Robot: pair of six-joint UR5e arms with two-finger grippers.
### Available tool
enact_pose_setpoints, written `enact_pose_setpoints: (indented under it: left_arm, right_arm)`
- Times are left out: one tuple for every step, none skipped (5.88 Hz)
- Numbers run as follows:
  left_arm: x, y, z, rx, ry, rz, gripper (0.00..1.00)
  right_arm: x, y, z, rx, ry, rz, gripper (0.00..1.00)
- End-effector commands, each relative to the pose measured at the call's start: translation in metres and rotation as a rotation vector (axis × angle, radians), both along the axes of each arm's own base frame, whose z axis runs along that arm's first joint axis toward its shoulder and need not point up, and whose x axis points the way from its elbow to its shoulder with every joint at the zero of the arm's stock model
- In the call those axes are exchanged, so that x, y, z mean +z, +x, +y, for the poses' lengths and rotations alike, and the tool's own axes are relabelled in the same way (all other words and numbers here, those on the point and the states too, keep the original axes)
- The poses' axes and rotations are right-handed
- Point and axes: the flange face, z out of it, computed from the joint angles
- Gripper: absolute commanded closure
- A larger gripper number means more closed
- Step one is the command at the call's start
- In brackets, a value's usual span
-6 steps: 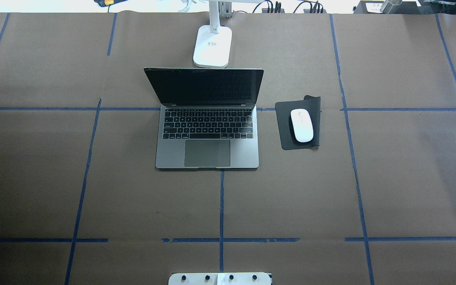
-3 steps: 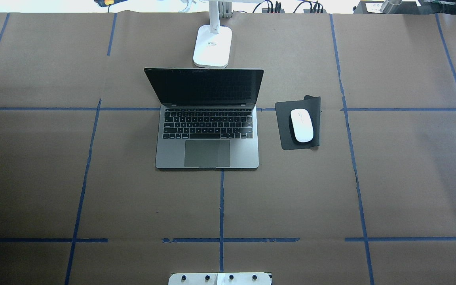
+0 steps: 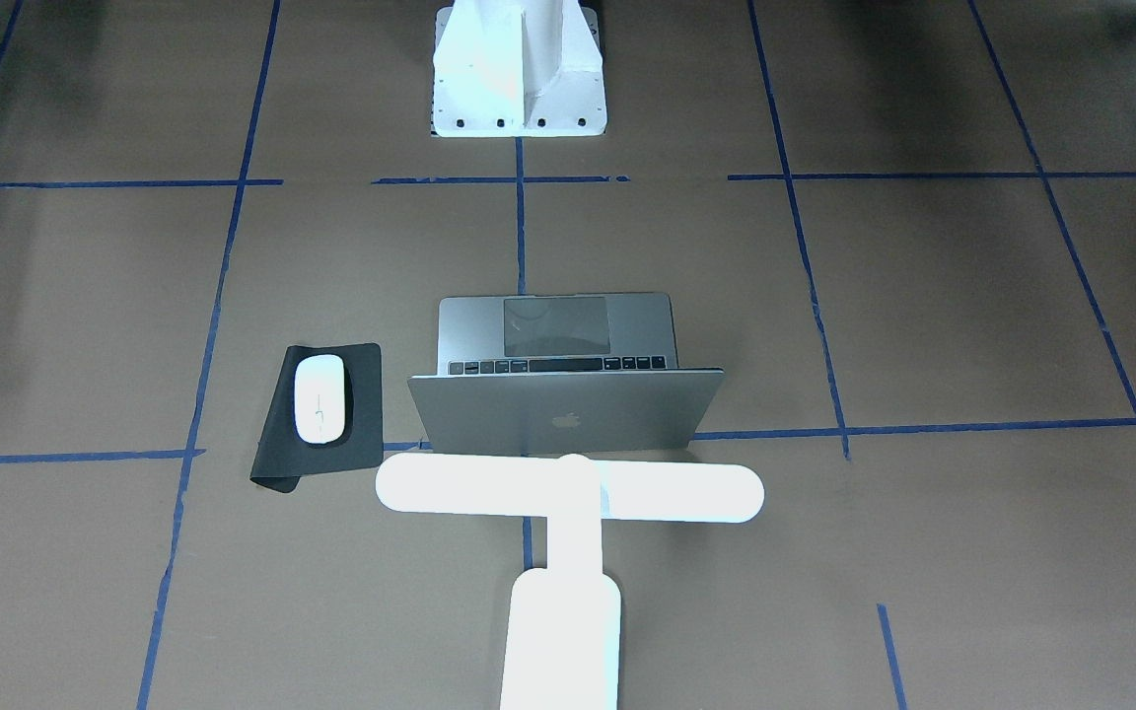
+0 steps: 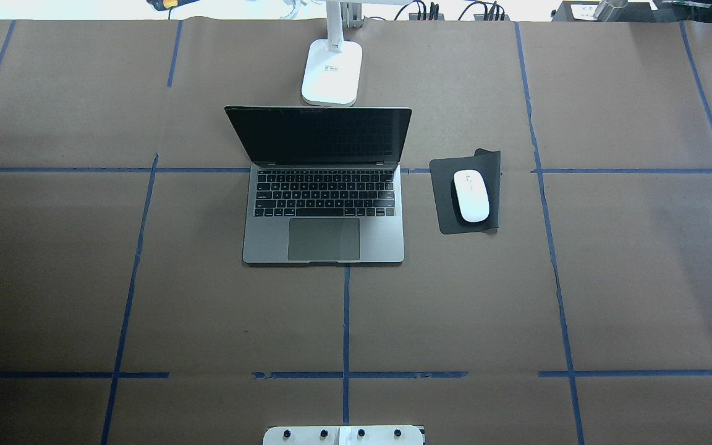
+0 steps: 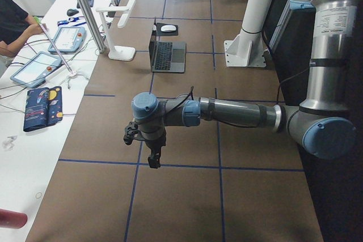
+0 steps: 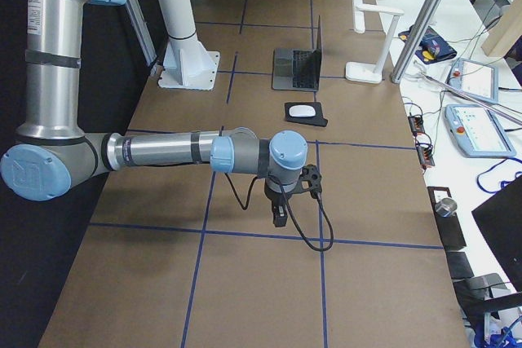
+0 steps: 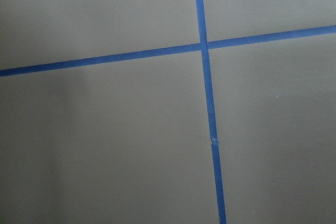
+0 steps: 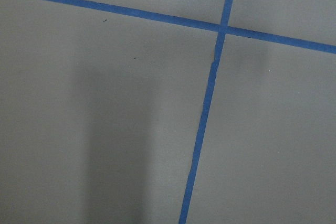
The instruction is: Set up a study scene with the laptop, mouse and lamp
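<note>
- The left gripper (image 5: 152,160) hangs over the bare table (image 5: 187,196) at the left end, far from everything. I cannot tell if it is wide or narrow.
- The laptop (image 4: 324,216) sits open in the middle, its long side running left to right. The white lamp (image 4: 331,74) is just behind it.
- The mouse (image 4: 471,196) lies on a black pad (image 4: 442,179) just right of the laptop, so the right arm is nearer to it.
- The right gripper (image 6: 279,216) hangs at the right end, and I cannot tell its opening either. Nothing is in the way.

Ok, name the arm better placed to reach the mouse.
Right, probably: the mouse sits on the mouse pad on the laptop's right; the left arm would cross the laptop.
</note>
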Motion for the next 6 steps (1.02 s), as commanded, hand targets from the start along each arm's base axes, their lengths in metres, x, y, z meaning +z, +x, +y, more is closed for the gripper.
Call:
enact_pose_setpoints:
  left_arm:
    - [-0.003,0.01,0.002,-0.014,-0.031,0.147,0.0]
    - [-0.001,0.009,0.004,-0.011,-0.022,0.141,0.0]
    - [0.006,0.009,0.011,-0.01,-0.033,0.14,0.0]
    - [0.008,0.01,0.013,-0.016,-0.045,0.147,0.0]
    - [-0.01,0.008,0.016,-0.017,-0.015,0.147,0.0]
    - [-0.032,0.009,0.02,-0.008,0.027,0.147,0.0]
  right_arm:
    - [0.006,0.0,0.006,0.005,-0.017,-0.002,0.0]
    - [0.006,-0.001,0.007,0.004,-0.018,-0.006,0.0]
    - [0.004,0.0,0.006,0.006,-0.014,-0.006,0.0]
    - [0.003,-0.001,0.007,0.005,-0.013,-0.008,0.0]
    - [0.002,0.0,0.006,0.006,-0.012,0.0,0.0]
    - [0.004,-0.001,0.007,0.007,-0.018,-0.006,0.0]
